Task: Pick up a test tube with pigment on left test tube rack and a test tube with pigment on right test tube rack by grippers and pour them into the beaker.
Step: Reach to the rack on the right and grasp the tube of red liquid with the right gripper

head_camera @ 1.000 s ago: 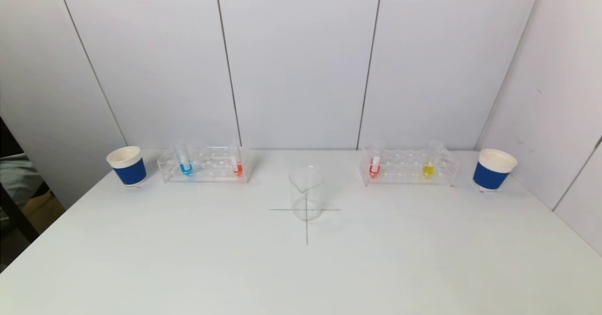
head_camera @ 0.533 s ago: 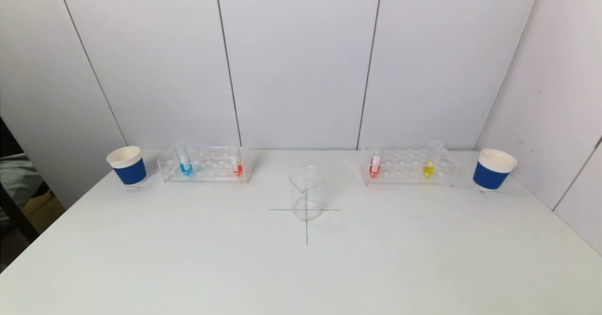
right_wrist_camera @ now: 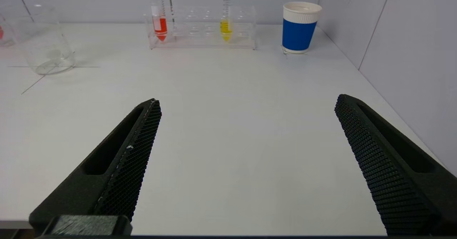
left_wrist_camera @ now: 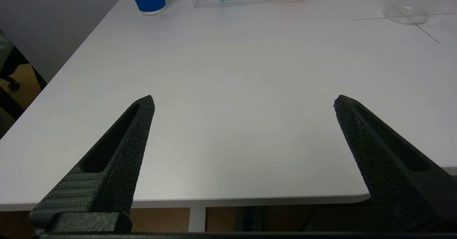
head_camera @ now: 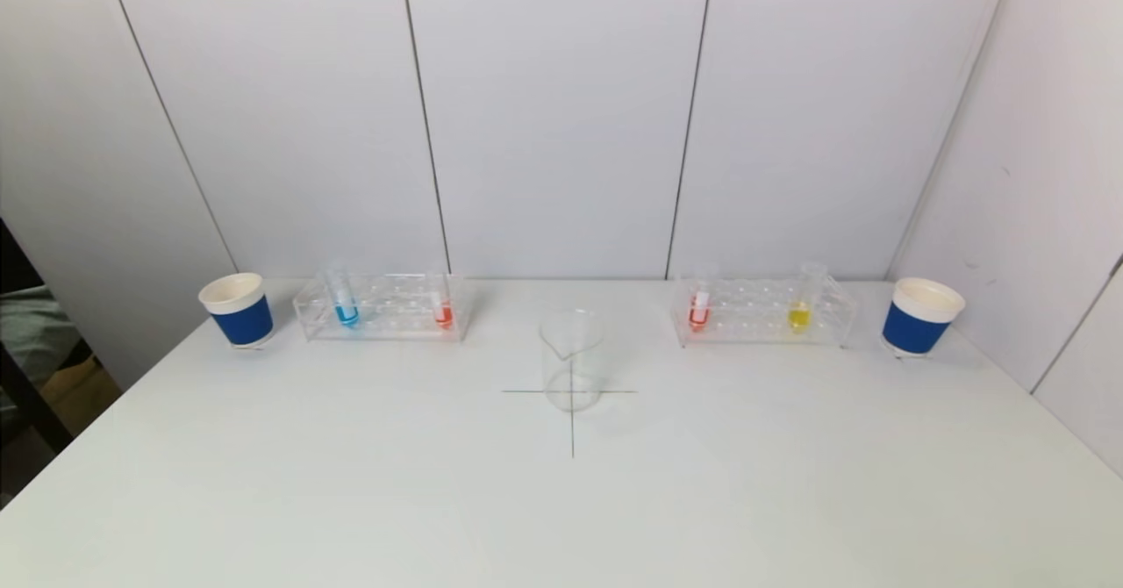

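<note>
We hold our left gripper [left_wrist_camera: 242,101] and right gripper [right_wrist_camera: 246,101] spread wide at the table's [head_camera: 351,483] near edge, well short of the beaker [head_camera: 571,360].

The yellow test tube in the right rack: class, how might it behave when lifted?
The yellow test tube looks smooth and clear, so probably slippery and breakable. It is slim with little liquid, likely light. Its pointed tip suggests it would tip outside the right rack.

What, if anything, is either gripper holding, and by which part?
Nothing is held. The left gripper and right gripper both stand open and empty above the near table edge.
</note>
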Tool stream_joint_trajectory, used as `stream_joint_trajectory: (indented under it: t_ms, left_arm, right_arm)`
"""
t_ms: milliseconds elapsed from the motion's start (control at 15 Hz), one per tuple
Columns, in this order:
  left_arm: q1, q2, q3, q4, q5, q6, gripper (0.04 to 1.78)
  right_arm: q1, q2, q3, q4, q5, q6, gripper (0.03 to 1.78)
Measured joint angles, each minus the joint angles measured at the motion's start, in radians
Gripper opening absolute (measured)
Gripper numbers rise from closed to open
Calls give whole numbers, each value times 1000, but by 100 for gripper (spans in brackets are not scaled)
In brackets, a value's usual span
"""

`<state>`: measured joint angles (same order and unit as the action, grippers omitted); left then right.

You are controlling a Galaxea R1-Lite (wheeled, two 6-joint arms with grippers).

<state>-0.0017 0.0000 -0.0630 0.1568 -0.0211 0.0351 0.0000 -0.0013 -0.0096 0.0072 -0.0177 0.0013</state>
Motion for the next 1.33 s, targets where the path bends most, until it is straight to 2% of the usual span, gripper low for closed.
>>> stream_joint_trajectory:
  t_ms: [133, 400, 667, 1000, 1333]
  left_arm:
    - [0, 0, 0, 0, 1, 0, 176]
    - [0, 0, 0, 0, 0, 0, 176]
    - [0, 0, 0, 0, 1, 0, 176]
    - [0, 0, 0, 0, 0, 0, 176]
    - [0, 0, 0, 0, 1, 0, 176]
  right_arm:
    - [0, 6, -53, 25, 23, -4, 177]
    - [7, 105, -226, 66, 104, -8, 177]
    - [66, 287, -446, 59, 128, -21, 177]
    - [108, 561, -620, -42, 152, -51, 177]
    - [113, 859, -692, -197, 173, -54, 177]
